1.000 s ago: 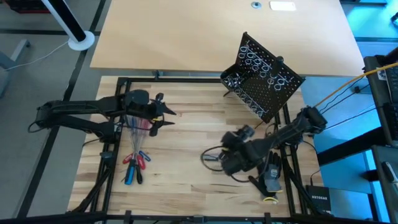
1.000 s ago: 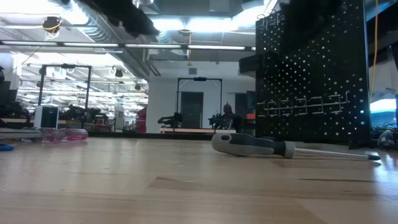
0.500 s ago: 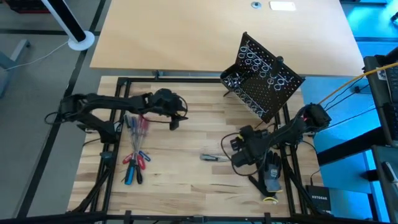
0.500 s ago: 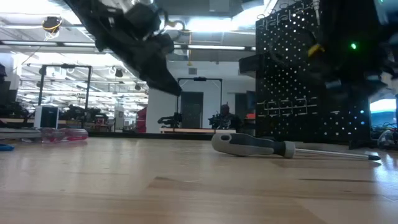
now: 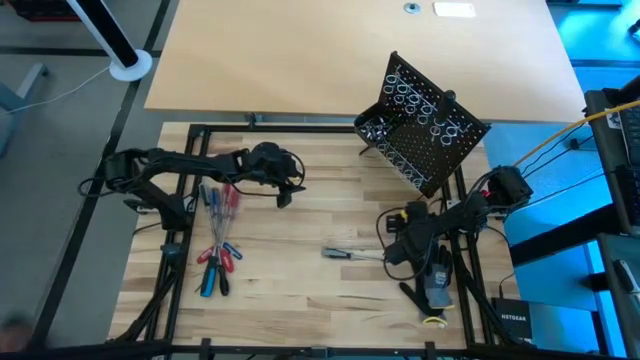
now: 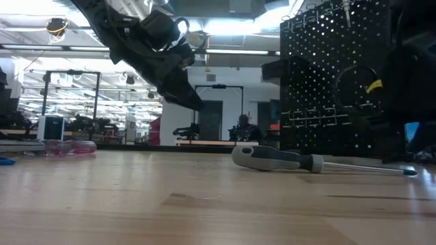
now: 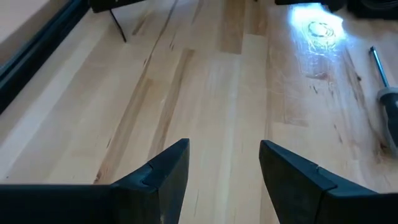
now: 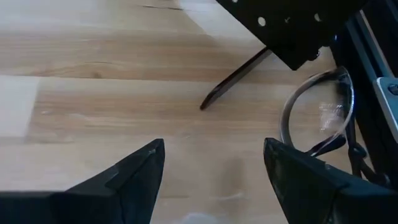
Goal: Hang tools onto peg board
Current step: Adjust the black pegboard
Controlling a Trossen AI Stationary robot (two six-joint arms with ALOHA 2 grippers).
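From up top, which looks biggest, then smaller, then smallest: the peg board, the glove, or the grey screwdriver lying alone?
1. Peg board, clearly the biggest.
2. Black-and-grey work glove, partly hidden by the right arm.
3. Grey screwdriver, slimmest; its length looks close to the glove's, so that pair is unsure.

One peg board (image 5: 425,125), one grey-handled screwdriver (image 5: 350,254) lying alone, one work glove (image 5: 437,283), two arms

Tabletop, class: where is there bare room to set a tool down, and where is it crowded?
Free: bare wood between the tool pile and the grey-handled screwdriver, and the near strip below both. Crowded: around the peg board, right gripper and glove.
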